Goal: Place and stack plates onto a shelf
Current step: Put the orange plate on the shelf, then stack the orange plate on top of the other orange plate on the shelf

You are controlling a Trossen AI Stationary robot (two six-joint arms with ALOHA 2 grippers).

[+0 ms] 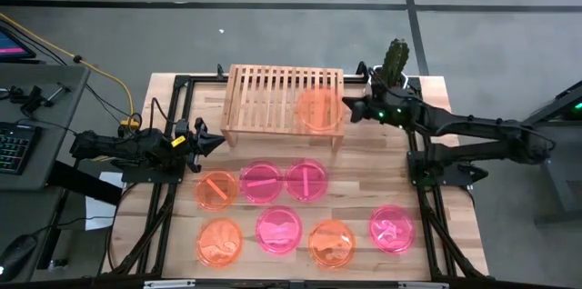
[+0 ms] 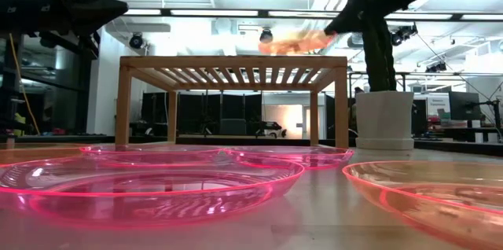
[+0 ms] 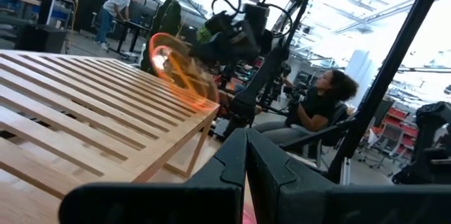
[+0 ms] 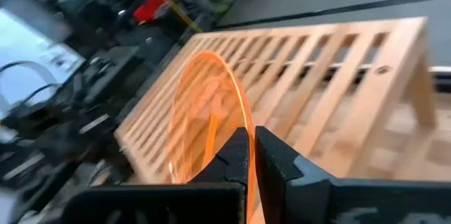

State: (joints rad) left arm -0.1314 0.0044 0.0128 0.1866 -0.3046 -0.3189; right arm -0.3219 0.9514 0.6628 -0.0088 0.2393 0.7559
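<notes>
1. Overhead, the right tool [image 1: 349,107] reaches in from the right and is clamped on the rim of an orange plate [image 1: 318,109], its fingers pressed together on the plate's right edge.
2. That held plate sits over the right end of the shelf [image 1: 264,96]; in the low view it hangs tilted above the slatted top, not lying flat on it [image 2: 297,42].
3. The rest of the shelf top, from the plate to the left end, is bare slats, with free space for a second plate beside the held one.
4. The left tool [image 1: 207,142] waits by the shelf's front-left corner, off the plates, with its fingers together and nothing between them.
5. Seven plates lie flat on the worktop [image 1: 359,175] in front of the shelf.
6. Nearer the shelf is a row of three: an orange striped plate [image 1: 218,189], then a pink striped plate [image 1: 261,182] and another pink plate [image 1: 306,179], closely spaced.
7. Nearer the front edge is a row of four: orange [image 1: 220,241], pink [image 1: 278,230], orange [image 1: 331,243], pink [image 1: 392,227].
8. A strip of bare worktop runs between the shelf's legs and the first row.
9. A potted cactus [image 1: 395,60] stands at the back right corner, just behind the right arm.
</notes>
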